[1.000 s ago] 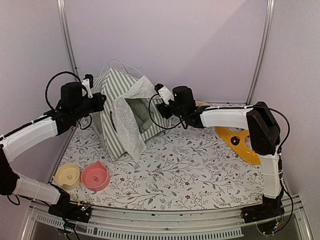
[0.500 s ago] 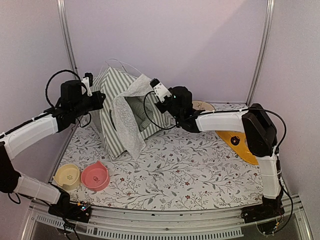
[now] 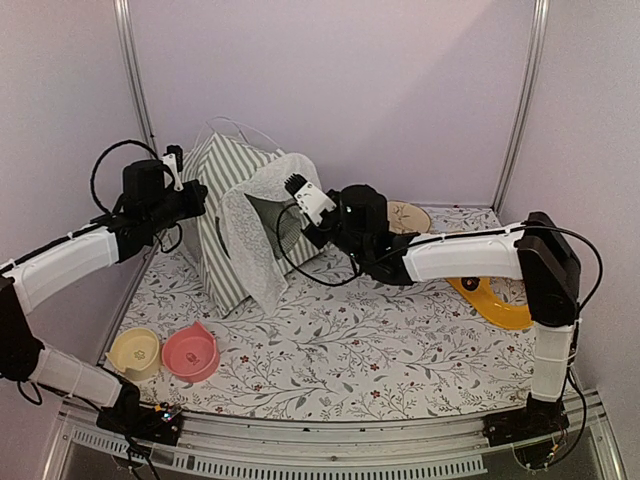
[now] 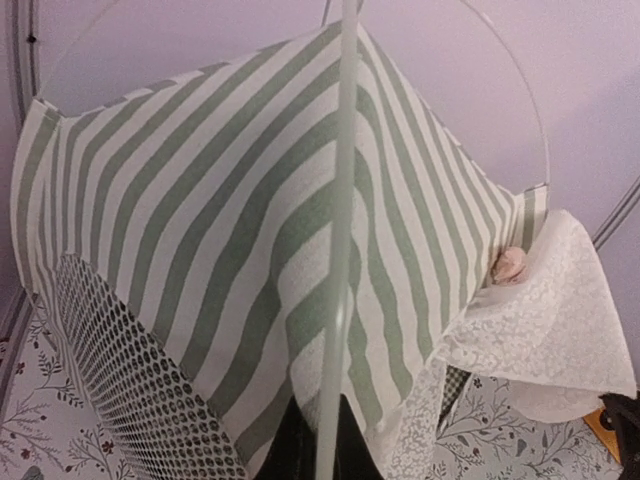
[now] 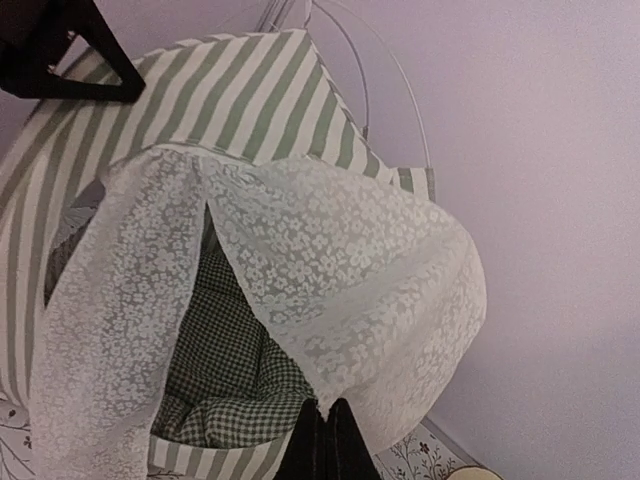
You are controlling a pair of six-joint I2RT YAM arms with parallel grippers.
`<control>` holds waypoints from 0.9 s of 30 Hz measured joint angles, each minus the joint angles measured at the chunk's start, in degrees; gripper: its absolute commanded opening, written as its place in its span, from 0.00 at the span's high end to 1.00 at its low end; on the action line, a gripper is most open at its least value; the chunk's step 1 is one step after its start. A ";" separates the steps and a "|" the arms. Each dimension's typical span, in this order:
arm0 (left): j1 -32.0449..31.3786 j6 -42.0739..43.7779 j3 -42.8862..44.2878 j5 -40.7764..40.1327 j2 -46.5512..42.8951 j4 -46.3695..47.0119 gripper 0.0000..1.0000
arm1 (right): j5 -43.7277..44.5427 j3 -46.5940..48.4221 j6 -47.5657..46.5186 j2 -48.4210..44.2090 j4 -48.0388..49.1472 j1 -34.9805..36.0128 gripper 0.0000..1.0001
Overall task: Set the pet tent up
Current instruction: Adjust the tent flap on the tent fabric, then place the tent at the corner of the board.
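The pet tent [image 3: 232, 200], green-and-white striped, stands at the back left of the flowered mat. Its black mesh window [image 4: 120, 370] shows low on the side wall. My left gripper [image 3: 177, 168] is at the tent's upper left corner, shut on a thin white pole [image 4: 340, 250] that runs up between its fingers [image 4: 300, 455]. My right gripper [image 3: 300, 192] is at the tent's front opening, shut on the lower edge of the white lace curtain [image 5: 330, 270], which drapes over the entrance. Behind the curtain lies a checked cushion [image 5: 225, 370].
A pink bowl [image 3: 190, 352] and a yellow bowl [image 3: 134, 352] sit at the front left of the mat. A yellow-orange curved piece [image 3: 492, 302] lies under the right arm, with a tan round item [image 3: 408, 215] behind it. Metal frame posts [image 3: 132, 75] flank the back wall.
My right gripper closed on the lace curtain's edge and moved left and up across the opening, drawing the curtain over it. The left gripper has stayed on the pole.
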 measured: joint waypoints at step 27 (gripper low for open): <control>6.54 3.50 8.22 -0.02 4.55 -2.69 0.27 | -18.36 -8.02 29.46 -15.69 -29.81 2.84 0.29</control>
